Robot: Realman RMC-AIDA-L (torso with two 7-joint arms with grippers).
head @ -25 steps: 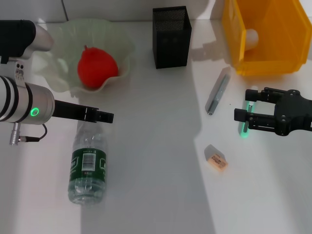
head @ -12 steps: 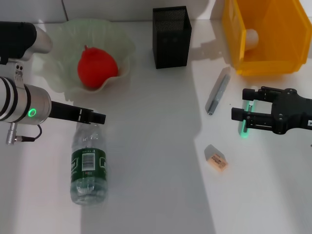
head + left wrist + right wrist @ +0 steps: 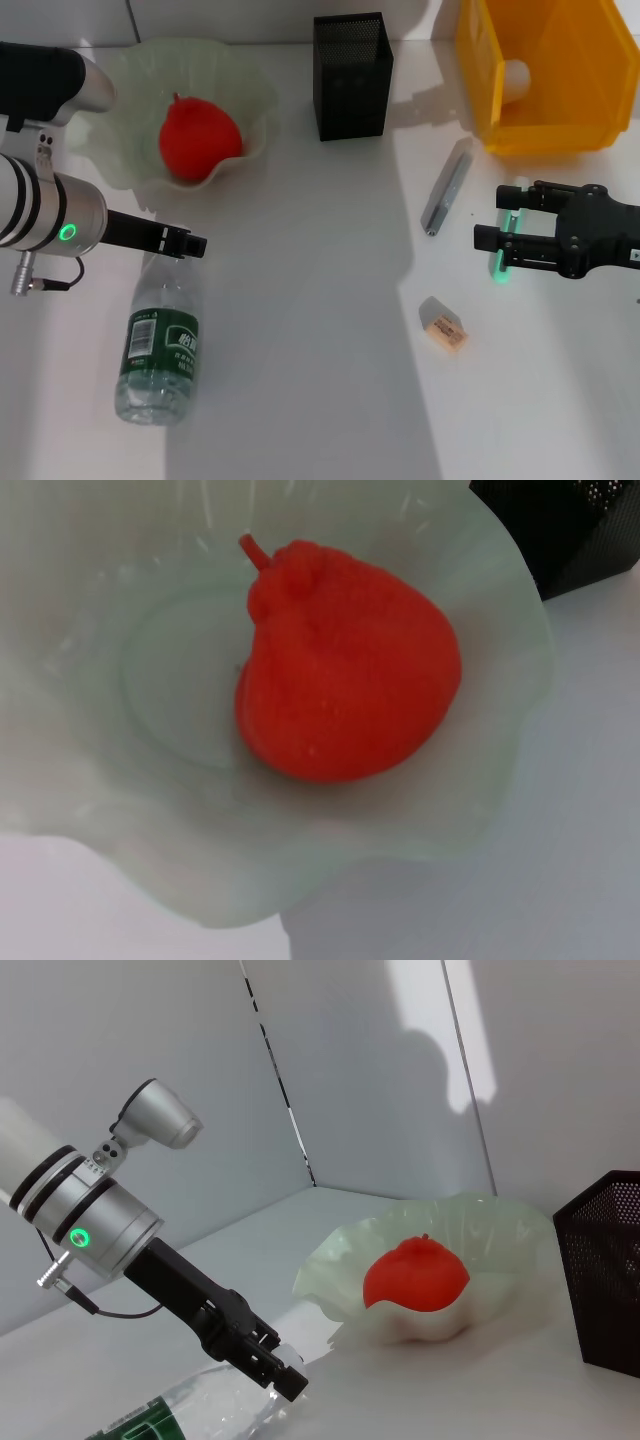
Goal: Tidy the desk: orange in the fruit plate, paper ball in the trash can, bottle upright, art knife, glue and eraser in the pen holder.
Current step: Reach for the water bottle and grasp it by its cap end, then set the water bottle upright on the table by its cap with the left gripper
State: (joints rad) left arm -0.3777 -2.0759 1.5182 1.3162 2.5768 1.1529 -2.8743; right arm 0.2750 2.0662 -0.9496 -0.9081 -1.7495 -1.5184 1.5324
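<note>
A clear bottle with a green label (image 3: pixel 160 342) lies on its side at the near left. My left gripper (image 3: pixel 192 243) is closing on its neck; it also shows in the right wrist view (image 3: pixel 272 1368) with the bottle (image 3: pixel 190 1412). The orange (image 3: pixel 198 137) sits in the pale green fruit plate (image 3: pixel 110 160). My right gripper (image 3: pixel 492 217) is open, its fingers over the green glue stick (image 3: pixel 497 264). The grey art knife (image 3: pixel 447 186) and the eraser (image 3: pixel 443 326) lie on the desk. A paper ball (image 3: pixel 515 76) is in the yellow bin (image 3: pixel 560 135).
The black mesh pen holder (image 3: pixel 350 75) stands at the back middle, between the plate and the bin. The left wrist view shows the orange (image 3: pixel 345 695) in the plate (image 3: pixel 120 820) and a corner of the pen holder (image 3: pixel 575 520).
My left gripper has drawn back to the left. The bottle has swung with it, its base moving left and nearer. The right gripper has shifted slightly left over the glue.
</note>
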